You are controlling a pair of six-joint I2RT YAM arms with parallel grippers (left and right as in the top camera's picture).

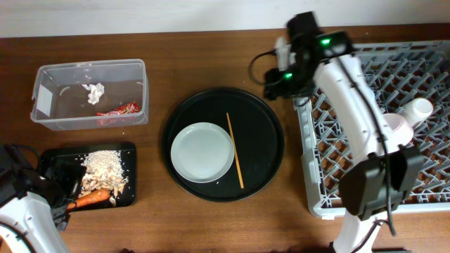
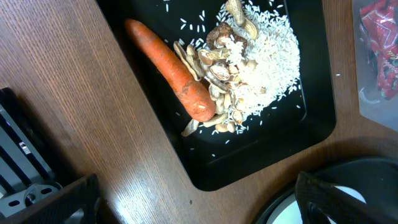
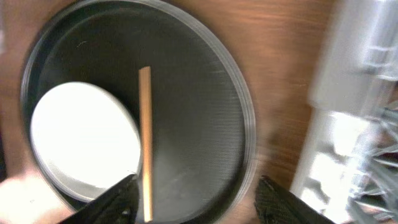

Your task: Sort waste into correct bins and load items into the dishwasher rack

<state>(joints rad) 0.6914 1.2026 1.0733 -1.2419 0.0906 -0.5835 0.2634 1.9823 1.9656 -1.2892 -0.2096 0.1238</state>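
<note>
The pale plate (image 1: 202, 151) and the wooden chopstick (image 1: 235, 150) lie on the round black tray (image 1: 260, 123). The right wrist view shows the plate (image 3: 81, 137) and chopstick (image 3: 146, 137) too. My right gripper (image 1: 275, 84) is open and empty, above the round tray's far right edge beside the grey rack (image 1: 380, 70). The shallow black tray (image 1: 49, 158) holds rice (image 2: 267, 56), brown bits and a carrot (image 2: 168, 68). My left gripper (image 2: 199, 205) is open and empty, above that tray. The clear tub (image 1: 42, 105) holds a white tissue (image 1: 93, 91) and the red wrapper (image 1: 118, 109).
A cream cup (image 1: 420, 109) and a pale pink piece (image 1: 397, 130) sit in the rack at the right. The rack's edge (image 3: 367, 124) is blurred in the right wrist view. Bare wooden table lies between the tub, the black tray and the round tray.
</note>
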